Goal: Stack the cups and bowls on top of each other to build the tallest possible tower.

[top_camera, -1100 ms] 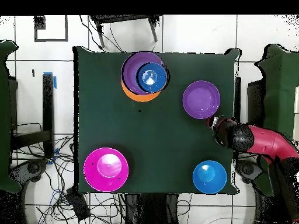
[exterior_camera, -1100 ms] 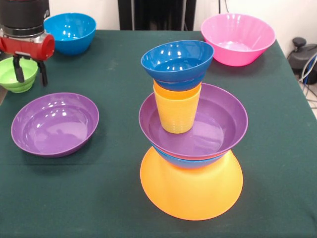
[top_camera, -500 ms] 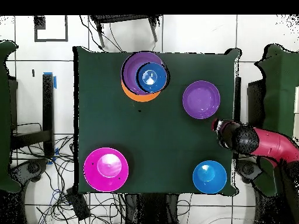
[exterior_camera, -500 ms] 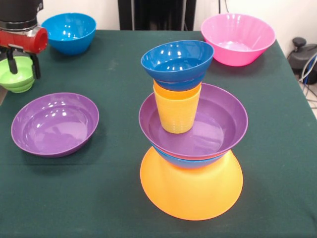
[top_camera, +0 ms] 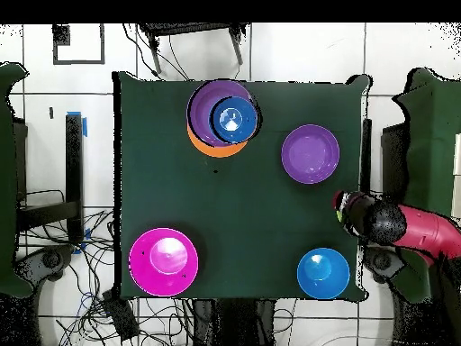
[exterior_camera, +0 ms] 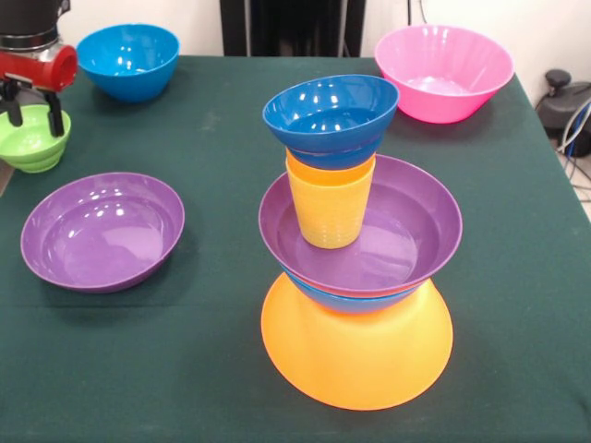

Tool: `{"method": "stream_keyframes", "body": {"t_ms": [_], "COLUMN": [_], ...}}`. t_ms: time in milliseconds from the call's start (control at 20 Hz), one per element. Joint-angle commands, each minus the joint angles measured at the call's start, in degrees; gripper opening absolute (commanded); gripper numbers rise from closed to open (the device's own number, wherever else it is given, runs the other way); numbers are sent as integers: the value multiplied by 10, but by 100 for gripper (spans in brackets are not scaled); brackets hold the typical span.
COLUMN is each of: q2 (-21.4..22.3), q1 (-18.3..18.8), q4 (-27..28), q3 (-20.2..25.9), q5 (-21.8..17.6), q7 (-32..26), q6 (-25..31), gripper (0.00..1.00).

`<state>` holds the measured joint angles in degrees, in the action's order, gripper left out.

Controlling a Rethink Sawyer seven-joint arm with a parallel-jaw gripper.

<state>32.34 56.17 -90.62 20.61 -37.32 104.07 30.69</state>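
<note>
The tower stands at the front centre: an upside-down yellow-orange bowl (exterior_camera: 356,351), a bright blue bowl (exterior_camera: 355,301), a purple bowl (exterior_camera: 406,231), a ribbed yellow cup (exterior_camera: 330,210) and a blue bowl (exterior_camera: 331,113) on top. From above, the tower (top_camera: 223,117) sits near the table's top edge. A small green bowl (exterior_camera: 31,146) rests at the far left edge. My gripper (exterior_camera: 34,114) hangs open just above it, one finger over each side of the bowl. In the overhead view the gripper (top_camera: 343,209) is at the table's right edge and covers the green bowl.
A loose purple bowl (exterior_camera: 102,231) (top_camera: 311,153) lies left of the tower. A bright blue bowl (exterior_camera: 129,60) (top_camera: 323,273) and a large pink bowl (exterior_camera: 443,69) (top_camera: 163,261) stand at the back corners. Cables hang off the right side.
My gripper has drifted left and back in the front view, from beside the green bowl to above it. Its fingers stay apart. The bowls and tower have not moved.
</note>
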Motion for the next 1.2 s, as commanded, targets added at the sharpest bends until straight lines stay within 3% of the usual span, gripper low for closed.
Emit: {"method": "stream_keyframes", "body": {"t_ms": [50,600,1200], "q2": [-53,-91,-69], "q1": [22,76,43], "q4": [-12,-21,-39], "q3": [-7,34,30], "q5": [-38,-42,-38], "q7": [-95,-134,-87], "q6": [43,26,20], "gripper": [100,100,100]}}
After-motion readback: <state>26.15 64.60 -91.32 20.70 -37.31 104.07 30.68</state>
